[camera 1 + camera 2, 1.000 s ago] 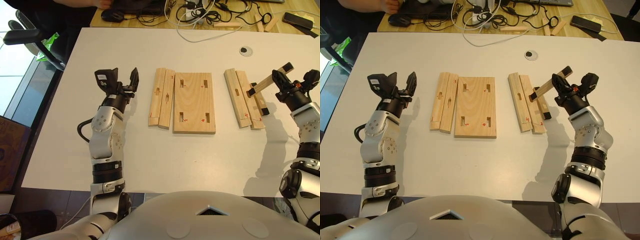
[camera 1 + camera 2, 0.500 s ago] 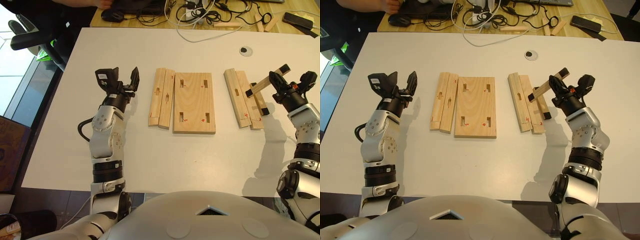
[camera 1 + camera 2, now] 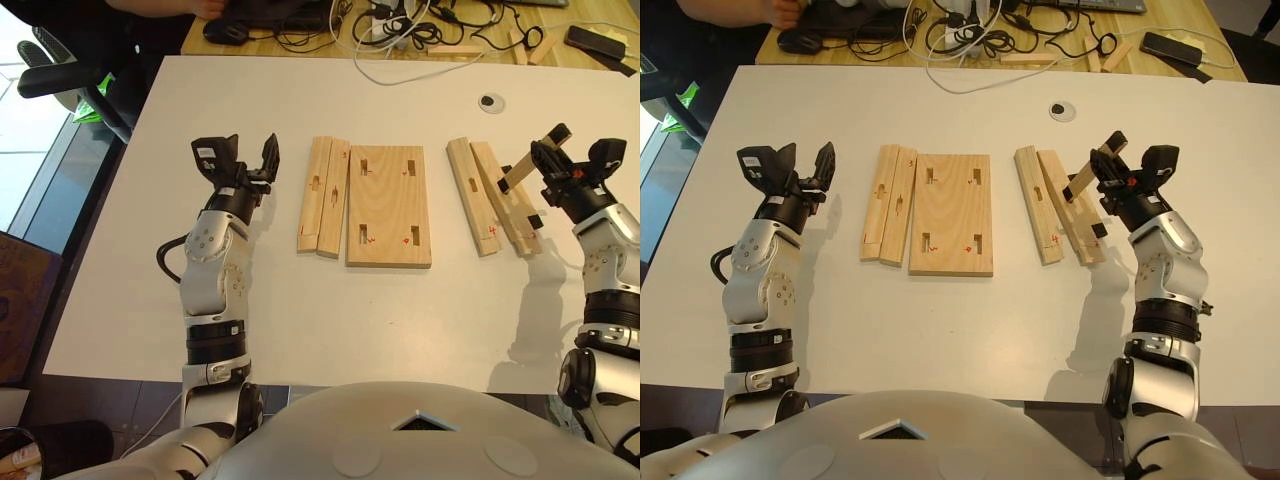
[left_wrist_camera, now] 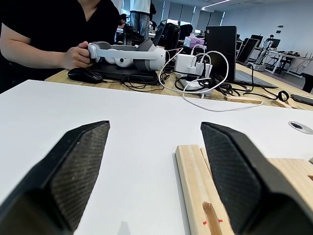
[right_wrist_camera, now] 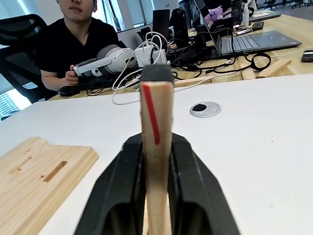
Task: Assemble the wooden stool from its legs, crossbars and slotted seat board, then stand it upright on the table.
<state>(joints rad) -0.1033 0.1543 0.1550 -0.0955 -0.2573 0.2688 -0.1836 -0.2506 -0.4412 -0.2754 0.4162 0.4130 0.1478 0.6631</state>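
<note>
Right wrist view: the right gripper (image 5: 156,152) is clamping a wooden crossbar (image 5: 155,98), holding it tilted above the right pair of legs (image 3: 1035,205), about to let go of it. The slotted seat board (image 3: 951,212) is lying flat at mid-table, slots up. The left gripper (image 3: 795,168) is hovering wide open beside the left legs (image 3: 888,200).

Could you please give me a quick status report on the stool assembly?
Left tool open beside left leg pair. Right tool shut on crossbar, over right leg pair. Seat board flat between them, unassembled. White cable at far edge.
</note>
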